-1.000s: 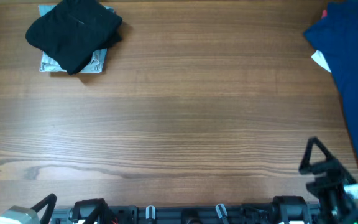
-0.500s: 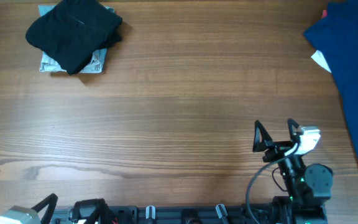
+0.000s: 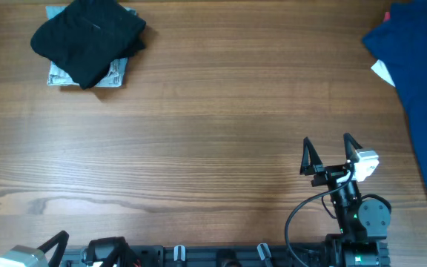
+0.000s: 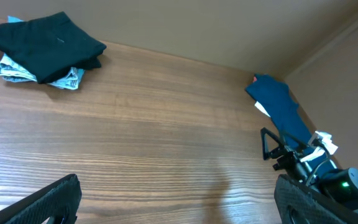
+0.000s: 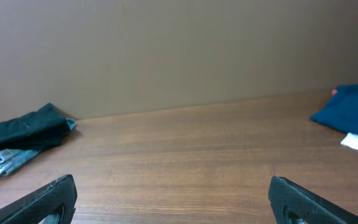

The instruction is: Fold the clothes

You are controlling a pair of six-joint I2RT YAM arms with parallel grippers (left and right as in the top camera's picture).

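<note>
Blue garment [image 3: 421, 81], unfolded, heaped along the bench's right edge up to the far right corner. Black garment [image 3: 87, 33] folded atop pale denim piece [image 3: 113, 74], far left corner. Right gripper [image 3: 327, 152] at front edge, fingers spread, empty; left gripper [image 4: 176, 186], front left corner, likewise released. I judge a one-sided tug could drag the blue cloth overboard. Containers: none seen.

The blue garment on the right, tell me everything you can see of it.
The blue garment is dark blue, soft-looking cloth, unfolded, lying along the right edge of the table and running out of the overhead view. A white label-like patch shows at its inner edge. The right gripper stands clear of it.
</note>
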